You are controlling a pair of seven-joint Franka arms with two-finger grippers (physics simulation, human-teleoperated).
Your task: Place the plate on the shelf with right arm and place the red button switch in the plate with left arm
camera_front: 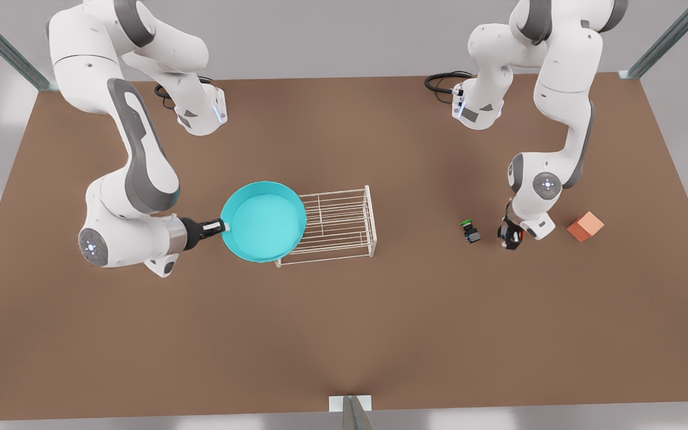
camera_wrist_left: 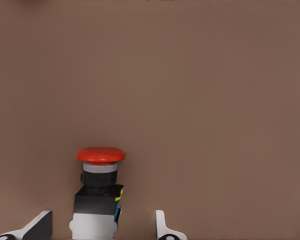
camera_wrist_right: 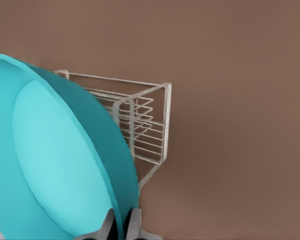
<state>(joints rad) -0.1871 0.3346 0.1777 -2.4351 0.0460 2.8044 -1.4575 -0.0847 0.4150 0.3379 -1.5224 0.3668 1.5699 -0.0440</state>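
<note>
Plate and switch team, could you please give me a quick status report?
Right gripper shut on plate, over shelf end. Left gripper open astride red button switch. Nothing in the way.

Brown tabletop [camera_front: 344,334], grey surround [camera_front: 332,36]

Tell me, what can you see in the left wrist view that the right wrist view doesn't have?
The left wrist view alone has the red button switch, lying on its side on the table between the left gripper's open fingers. The right wrist view alone has the turquoise plate, its rim pinched by the right gripper, and the white wire shelf behind it. Both share the plain brown table.
</note>
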